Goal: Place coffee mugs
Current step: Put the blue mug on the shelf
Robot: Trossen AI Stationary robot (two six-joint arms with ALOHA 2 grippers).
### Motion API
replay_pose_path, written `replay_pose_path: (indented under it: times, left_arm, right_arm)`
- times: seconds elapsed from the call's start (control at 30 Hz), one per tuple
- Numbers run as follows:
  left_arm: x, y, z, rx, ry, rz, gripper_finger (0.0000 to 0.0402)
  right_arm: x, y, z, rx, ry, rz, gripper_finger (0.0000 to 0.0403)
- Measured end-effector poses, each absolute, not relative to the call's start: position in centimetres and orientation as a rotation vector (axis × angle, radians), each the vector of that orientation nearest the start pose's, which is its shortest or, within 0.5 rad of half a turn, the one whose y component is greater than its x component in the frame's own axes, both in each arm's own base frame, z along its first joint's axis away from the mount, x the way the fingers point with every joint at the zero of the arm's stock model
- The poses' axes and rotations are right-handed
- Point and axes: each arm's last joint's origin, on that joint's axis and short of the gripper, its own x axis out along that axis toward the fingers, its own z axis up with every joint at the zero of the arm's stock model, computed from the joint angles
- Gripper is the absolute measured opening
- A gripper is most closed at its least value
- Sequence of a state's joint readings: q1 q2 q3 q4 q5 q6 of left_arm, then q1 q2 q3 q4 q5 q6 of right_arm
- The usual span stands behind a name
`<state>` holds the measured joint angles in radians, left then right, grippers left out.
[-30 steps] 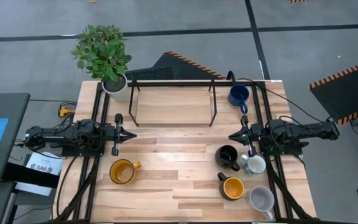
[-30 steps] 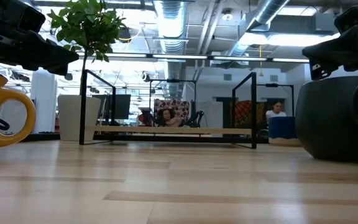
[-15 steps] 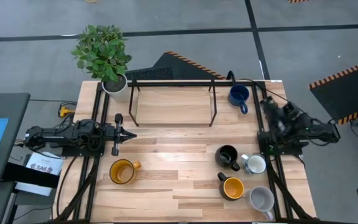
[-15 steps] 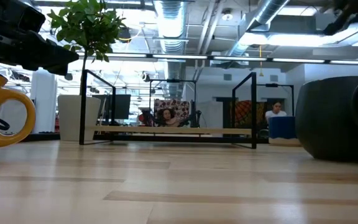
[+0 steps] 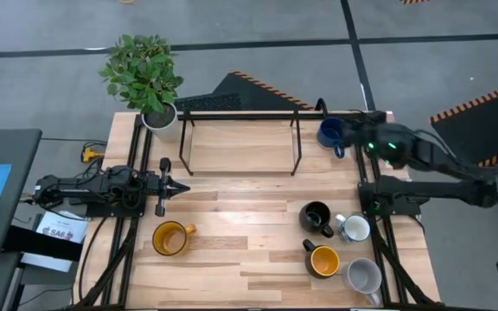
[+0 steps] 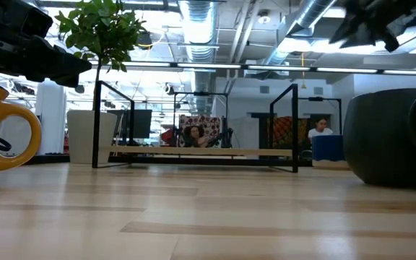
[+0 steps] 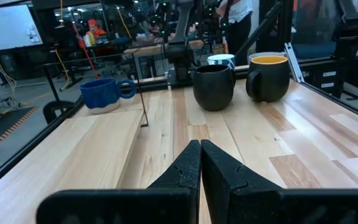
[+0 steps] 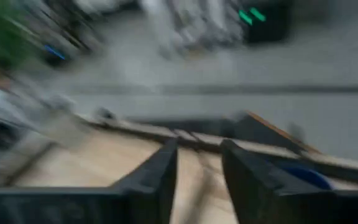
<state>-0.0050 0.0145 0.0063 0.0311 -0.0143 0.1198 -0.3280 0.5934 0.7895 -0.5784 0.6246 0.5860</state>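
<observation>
Six mugs stand on the wooden table. The dark blue mug (image 5: 331, 131) is at the far right, beside the rack. A black mug (image 5: 316, 216), a white mug with bluish marks (image 5: 353, 227), a black mug with a yellow inside (image 5: 323, 260) and a light grey mug (image 5: 364, 276) cluster at the near right. A yellow mug (image 5: 170, 238) stands near left. My right gripper (image 5: 354, 130) hovers raised just right of the dark blue mug, open (image 8: 199, 163). My left gripper (image 5: 180, 185) waits at the left, shut (image 7: 199, 163).
A black metal rack with a wooden shelf (image 5: 240, 142) spans the far middle of the table. A white plant pot (image 5: 158, 117) sits at the far left corner. Bare wood lies between the rack and the mugs. People sit in the room beyond (image 6: 192, 135).
My right arm has lifted from the middle right of the table and swung toward the far edge, ending beside the dark blue mug, with its gripper turned away from the table's centre. It is still moving fast; its wrist view is smeared. No mug has moved.
</observation>
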Motion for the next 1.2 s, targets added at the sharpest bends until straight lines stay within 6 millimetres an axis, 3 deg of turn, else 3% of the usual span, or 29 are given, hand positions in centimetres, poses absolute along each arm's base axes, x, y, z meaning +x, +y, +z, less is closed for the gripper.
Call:
replay_pose_path:
  times: [0.13, 0.23, 0.37, 0.5, 0.97, 1.2]
  left_arm:
    - [9.8, 0.0, 16.8, 0.119, -0.022, 0.011, 0.0000]
    - [9.8, 0.0, 16.8, 0.119, -0.022, 0.011, 0.0000]
    - [9.8, 0.0, 16.8, 0.119, -0.022, 0.011, 0.0000]
    - [9.8, 0.0, 16.8, 0.119, -0.022, 0.010, 0.0000]
    - [9.8, 0.0, 16.8, 0.119, -0.023, 0.011, 0.0000]
    - [9.8, 0.0, 16.8, 0.119, -0.022, 0.011, 0.0000]
  right_arm:
    - [11.6, -8.8, 31.8, 0.539, 0.284, -1.202, 0.0228]
    - [11.7, -12.1, 30.2, 0.681, 0.400, -1.351, 0.0260]
    - [11.1, -15.6, 27.5, 0.980, 0.461, -1.475, 0.0270]
    - [11.4, -17.8, 25.2, 1.059, 0.550, -1.519, 0.0271]
    - [13.4, -19.8, 20.4, 1.128, 0.780, -1.597, 0.0271]
    - [13.6, -20.3, 19.2, 1.126, 0.817, -1.654, 0.0269]
